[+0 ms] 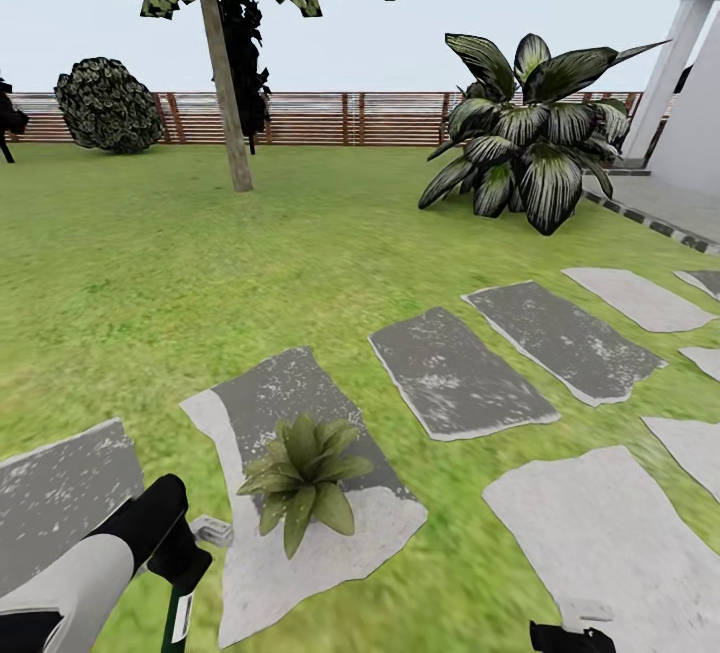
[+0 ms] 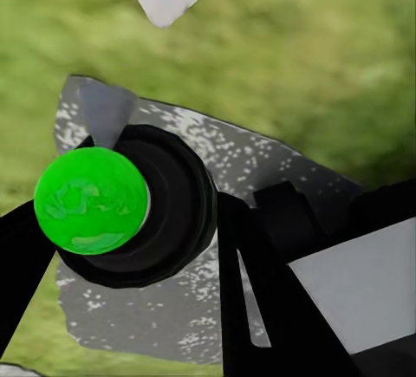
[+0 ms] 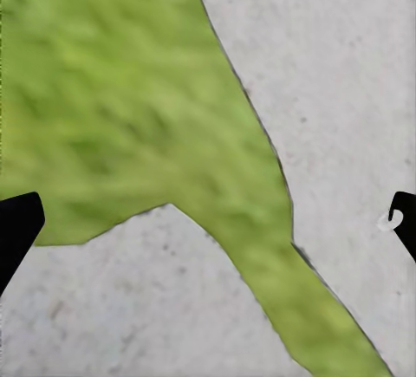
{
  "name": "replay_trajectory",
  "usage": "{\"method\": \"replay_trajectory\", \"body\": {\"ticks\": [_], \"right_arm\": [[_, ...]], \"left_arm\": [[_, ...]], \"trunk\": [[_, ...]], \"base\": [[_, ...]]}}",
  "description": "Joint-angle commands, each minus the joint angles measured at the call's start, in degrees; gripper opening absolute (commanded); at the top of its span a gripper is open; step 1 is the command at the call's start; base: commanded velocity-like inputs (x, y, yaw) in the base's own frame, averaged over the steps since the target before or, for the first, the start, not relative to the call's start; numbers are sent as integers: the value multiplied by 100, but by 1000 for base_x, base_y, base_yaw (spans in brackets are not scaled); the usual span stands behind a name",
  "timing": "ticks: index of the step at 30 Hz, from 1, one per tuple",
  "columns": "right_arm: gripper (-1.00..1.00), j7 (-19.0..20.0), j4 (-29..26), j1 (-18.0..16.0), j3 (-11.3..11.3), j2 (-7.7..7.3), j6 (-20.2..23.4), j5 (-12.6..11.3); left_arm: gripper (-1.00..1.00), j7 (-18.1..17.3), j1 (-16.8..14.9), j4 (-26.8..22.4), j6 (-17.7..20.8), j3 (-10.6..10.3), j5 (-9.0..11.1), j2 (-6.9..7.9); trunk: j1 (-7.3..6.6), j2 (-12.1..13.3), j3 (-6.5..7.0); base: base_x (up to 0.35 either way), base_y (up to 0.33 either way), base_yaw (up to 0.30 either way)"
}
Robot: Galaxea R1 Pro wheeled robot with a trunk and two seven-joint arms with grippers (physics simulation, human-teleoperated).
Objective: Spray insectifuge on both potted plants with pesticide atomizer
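Note:
The pesticide atomizer (image 1: 176, 619), a slim dark bottle with a white label, hangs at the bottom left of the head view with my left gripper (image 1: 181, 563) shut on it. Looking along that gripper (image 2: 139, 260), I see the atomizer's green-lit top (image 2: 91, 201) on its black body between the dark fingers (image 2: 260, 290). One potted plant (image 1: 303, 478), a low rosette of pointed green leaves, stands on a grey slab (image 1: 300, 573) just right of the atomizer. My right gripper (image 3: 208, 221) is open over grass and pale paving, its fingertips (image 3: 17, 225) far apart. In the head view it (image 1: 570, 638) sits at the bottom edge.
Grey stepping slabs (image 1: 460, 388) run to the right across the lawn. A large striped leafy clump (image 1: 530, 148) grows at the back right beside a white building (image 1: 690, 93). A tree trunk (image 1: 225, 83), a round bush (image 1: 108, 105) and a brown slatted fence (image 1: 350, 118) close the back.

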Motion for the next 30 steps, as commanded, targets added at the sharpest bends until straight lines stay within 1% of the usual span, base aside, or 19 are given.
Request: {"method": "replay_trajectory", "body": {"ticks": [1, 4, 5, 7, 15, 17, 21, 23, 25, 26, 27, 28, 30], "right_arm": [[100, -11, 2, -2, 49, 0, -16, -54], [100, -11, -3, -2, 49, 4, -14, -54], [100, -11, -7, -2, 49, 8, -16, -56], [100, -11, -9, -2, 50, 11, -15, -55], [100, -11, -12, -4, 57, 14, -13, -54], [100, -11, -14, -3, 56, 13, -15, -54], [100, -11, -13, -3, 52, 13, -12, -54], [100, -11, -16, -2, 50, 12, -15, -54], [100, -11, -18, -2, 50, 12, -16, -56], [100, -11, -19, -2, 50, 12, -15, -55], [100, -11, -19, -4, 50, 12, -17, -55], [100, -11, -19, -3, 50, 12, -18, -55], [100, -11, -19, -3, 49, 12, -18, -55]], "left_arm": [[-100, -51, -1, -10, 19, 3, -47, 0], [-100, -41, -1, -14, 19, 2, -47, 11], [-100, 128, -1, -16, 27, -4, -43, -11], [-100, 238, -4, -14, 34, 11, -32, -41], [-100, 270, -63, -15, 45, 44, 28, -76], [-100, 210, -82, -14, 45, 42, 30, -100], [-100, -216, -109, -25, 40, 26, -2, -157], [-100, -312, -113, -29, 41, 8, -12, -192], [-100, -355, -114, -30, 44, -99, -21, -221], [-100, -369, -116, -34, 53, -232, -23, -232], [-100, -380, -128, -40, 143, -353, -19, -238], [-100, -386, -166, -56, 329, -425, -15, -240], [-100, -390, -209, -99, 505, -487, -13, -242]], "trunk": [[-1, -2, -5], [-1, -2, -5], [-1, -2, -5], [-1, -2, -5], [-1, -2, -5], [-1, -2, -5], [-1, -2, -5], [-1, -2, -5], [-1, -2, -5], [-1, -2, -5], [-1, -2, -5], [-1, -2, -5], [-1, -2, -5]], "base": [[0, 0, 0], [0, 0, 17], [0, 0, 162], [0, 0, 222], [50, -1, 270], [148, -68, 277], [180, -177, 229], [82, -258, 66], [34, -278, 27], [-1, -286, 11], [-56, -288, 6], [-98, -287, 3], [-133, -279, 1]]}}
